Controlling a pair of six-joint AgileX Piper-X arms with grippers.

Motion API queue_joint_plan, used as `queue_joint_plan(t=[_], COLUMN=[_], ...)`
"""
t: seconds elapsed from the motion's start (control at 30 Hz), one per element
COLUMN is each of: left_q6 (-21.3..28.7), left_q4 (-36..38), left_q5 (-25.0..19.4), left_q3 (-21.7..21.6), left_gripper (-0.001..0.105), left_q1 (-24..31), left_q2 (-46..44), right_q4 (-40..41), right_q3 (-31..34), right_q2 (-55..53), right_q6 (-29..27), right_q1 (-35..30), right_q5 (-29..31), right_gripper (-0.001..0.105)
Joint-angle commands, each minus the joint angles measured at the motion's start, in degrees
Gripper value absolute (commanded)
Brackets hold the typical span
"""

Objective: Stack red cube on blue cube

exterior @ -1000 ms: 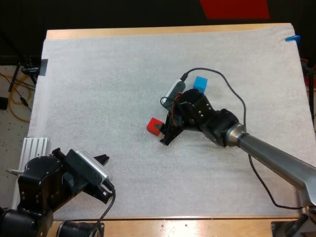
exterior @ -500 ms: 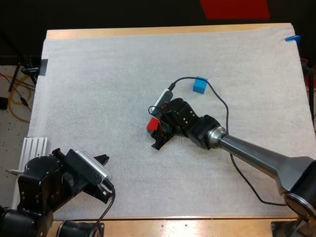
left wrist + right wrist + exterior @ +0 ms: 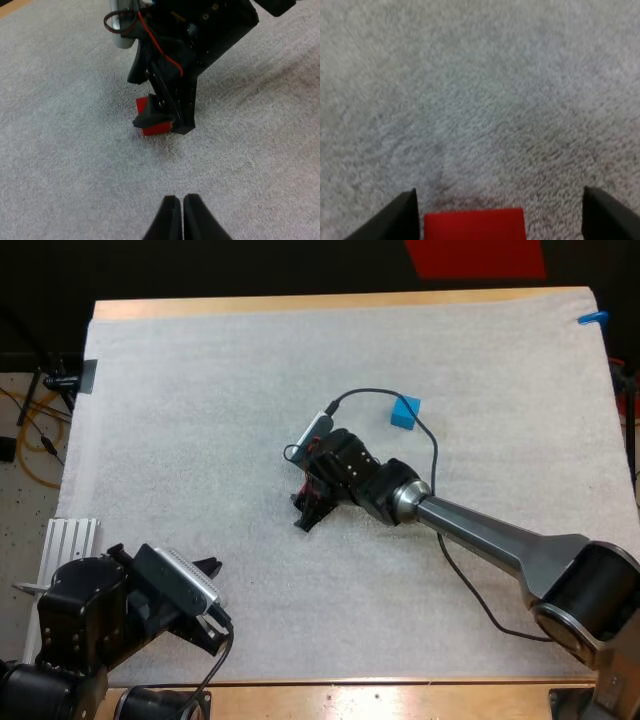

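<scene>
Leftward since a second ago, right jaws have left the blue cube (image 3: 404,412) well behind on the mat (image 3: 200,390). Left wrist: left jaws closed; red cube (image 3: 154,129) between right jaws. Right wrist: jaws open, straddling red cube.

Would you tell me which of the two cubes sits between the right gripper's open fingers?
The red cube; the blue cube stands alone, with nothing around it.

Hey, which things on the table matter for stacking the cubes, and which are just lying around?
For the job: small red cube, flanked by the open right gripper; small blue cube beyond it.
Just there: white mat; wooden table; shut left gripper, at the mat's near left corner.
</scene>
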Motion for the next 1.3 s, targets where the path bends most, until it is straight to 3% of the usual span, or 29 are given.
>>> queue_joint_plan(t=[0.0,0.17,0.27,0.33,0.5,0.87,1.0,1.27], left_q6=[-0.6,-0.6,-0.6,-0.6,-0.6,-0.4,-0.4,-0.4], left_q4=[0.1,0.1,0.1,0.1,0.1,0.1,0.1,0.1], left_q5=[0.5,0.5,0.5,0.5,0.5,0.5,0.5,1.8], left_q3=[-0.1,-0.1,-0.1,-0.1,-0.1,-0.1,-0.1,-0.1], left_gripper=[0.0,0.0,0.0,0.0,0.0,0.0,0.0,0.0], left_q1=[-0.1,-0.1,-0.1,-0.1,-0.1,-0.1,-0.1,-0.1], left_q2=[-0.3,-0.3,-0.3,-0.3,-0.3,-0.3,-0.3,0.2], right_q4=[1.3,2.4,2.9,3.0,3.6,5.2,6.3,11.6], right_q3=[-0.5,-0.5,-0.5,-0.5,-1.0,-2.0,-2.3,-7.5], right_q2=[0.2,0.9,0.9,0.9,0.1,-10.9,-14.0,-13.4], right_q6=[-0.1,-0.1,0.1,0.3,2.0,4.1,4.4,4.4], right_q1=[-0.4,-0.4,-0.4,-0.4,-0.4,-2.2,-5.6,-13.8], right_q5=[-0.2,-0.4,0.1,0.1,0.1,6.1,10.1,10.4], right_gripper=[0.066,0.064,0.052,0.039,0.027,0.027,0.027,0.027])
